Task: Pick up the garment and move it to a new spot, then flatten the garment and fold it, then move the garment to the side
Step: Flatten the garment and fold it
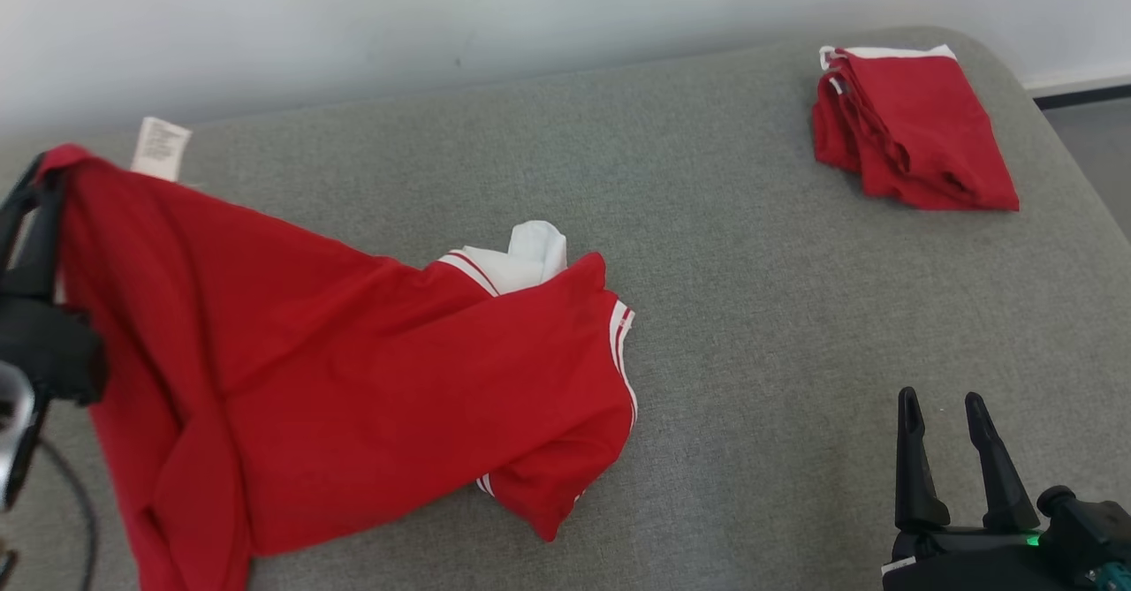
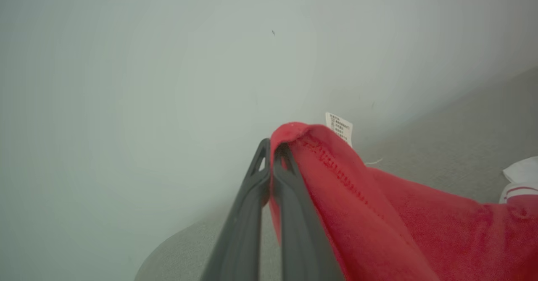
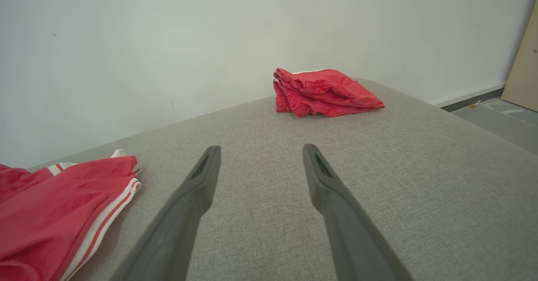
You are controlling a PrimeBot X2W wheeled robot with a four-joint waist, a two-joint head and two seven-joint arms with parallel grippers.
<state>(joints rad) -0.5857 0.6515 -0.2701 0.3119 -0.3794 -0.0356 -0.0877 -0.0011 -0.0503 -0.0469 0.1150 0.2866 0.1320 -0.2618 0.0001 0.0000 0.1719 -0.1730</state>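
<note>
Left wrist view: left gripper, fingers pressed together on a stitched edge of the red garment; white care label just behind, print illegible. Head view: same garment, white-trimmed, draped from that grip down onto the grey padded surface; lower part cut off by the frame. Right wrist view: right gripper, fingers apart, holding nothing; folded red garment at the far corner.
</note>
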